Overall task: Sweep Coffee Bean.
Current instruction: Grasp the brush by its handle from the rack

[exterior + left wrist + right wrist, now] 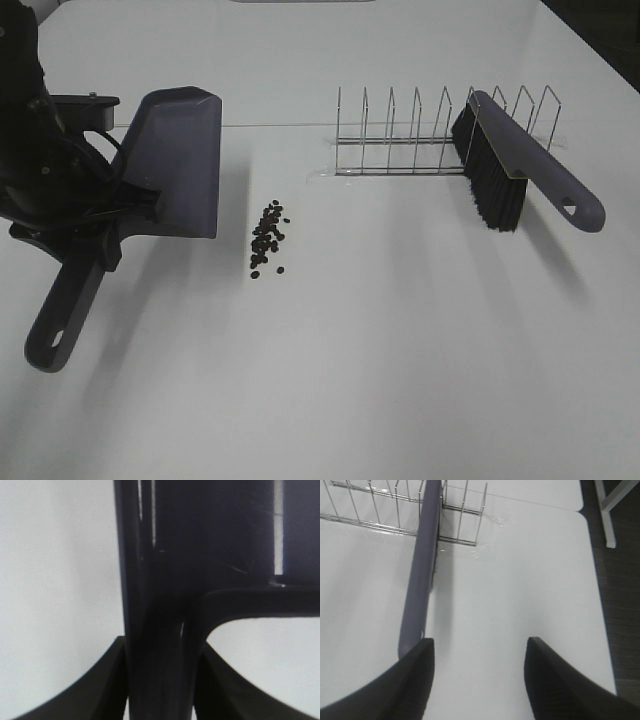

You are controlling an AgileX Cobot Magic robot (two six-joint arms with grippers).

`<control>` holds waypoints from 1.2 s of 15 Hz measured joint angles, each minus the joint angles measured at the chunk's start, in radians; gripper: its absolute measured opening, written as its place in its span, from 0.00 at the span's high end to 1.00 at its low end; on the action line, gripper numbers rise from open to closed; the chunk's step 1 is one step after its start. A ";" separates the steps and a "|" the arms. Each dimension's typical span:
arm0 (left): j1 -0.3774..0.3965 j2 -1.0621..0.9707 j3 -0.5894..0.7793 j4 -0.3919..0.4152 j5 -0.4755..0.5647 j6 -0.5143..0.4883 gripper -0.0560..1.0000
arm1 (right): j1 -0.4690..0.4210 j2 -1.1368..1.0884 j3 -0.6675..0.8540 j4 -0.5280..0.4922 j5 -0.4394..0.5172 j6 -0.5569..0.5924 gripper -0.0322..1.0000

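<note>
The coffee bean cluster lies loose on the white table, just right of the dustpan. My left gripper is shut on the dark purple dustpan at the top of its handle; the left wrist view shows the handle pinched between the fingers. The purple brush leans in the wire rack with its black bristles down and its handle toward the front right. My right gripper shows only in its wrist view, open over bare table. The brush handle ends just ahead of one finger, not between the two.
A wire rack stands at the back middle, taped to the table, and its prongs show beyond the brush. The table's right edge drops to dark floor. A white leg stands out there.
</note>
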 joint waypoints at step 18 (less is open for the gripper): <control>0.000 0.000 0.000 0.000 0.000 0.026 0.61 | 0.000 1.124 -0.964 0.191 0.287 0.047 0.43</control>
